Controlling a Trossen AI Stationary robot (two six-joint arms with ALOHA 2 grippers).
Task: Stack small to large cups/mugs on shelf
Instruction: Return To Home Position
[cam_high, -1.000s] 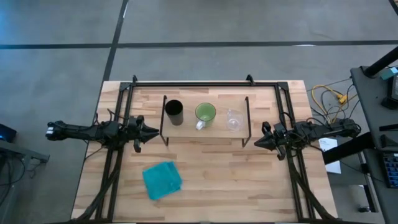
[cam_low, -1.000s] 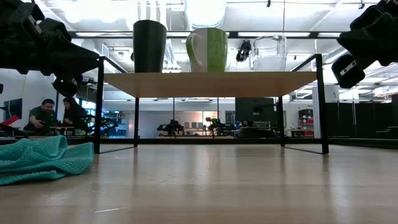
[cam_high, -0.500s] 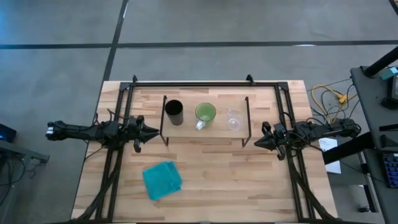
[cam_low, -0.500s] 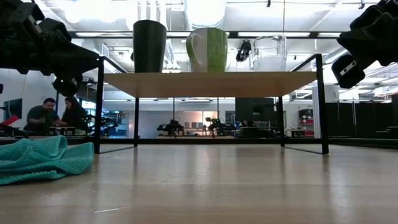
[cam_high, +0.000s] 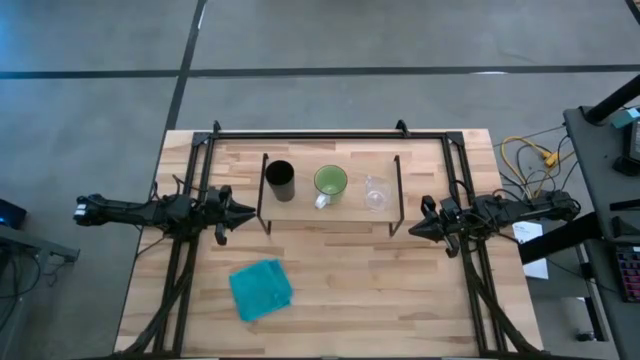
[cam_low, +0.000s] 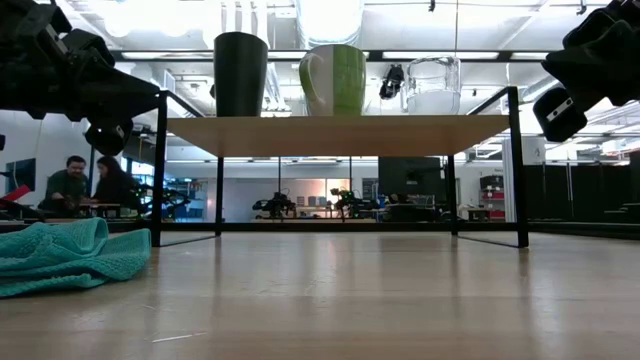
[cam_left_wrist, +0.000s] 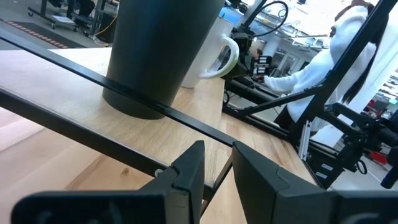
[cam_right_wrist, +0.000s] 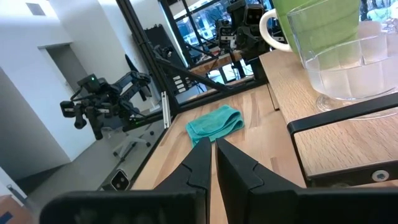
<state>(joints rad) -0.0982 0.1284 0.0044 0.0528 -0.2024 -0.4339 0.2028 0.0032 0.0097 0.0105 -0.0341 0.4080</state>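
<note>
Wooden surface (cam_high: 340, 280) carries the shelf (cam_high: 345, 215) near its middle. On the shelf board we see three vessels in one row, not touching: the black cup (cam_high: 279, 180) on the left, the green mug (cam_high: 330, 182) in the middle, the glass cup (cam_high: 376, 192) on the right. We find the left gripper (cam_high: 248, 212) just beside the shelf's left side, closed to a narrow gap and empty. The right gripper (cam_high: 412, 231) is just beside the right side, its fingers almost touching, also empty. A cloth (cam_high: 261, 288) lies apart from the shelf.
</note>
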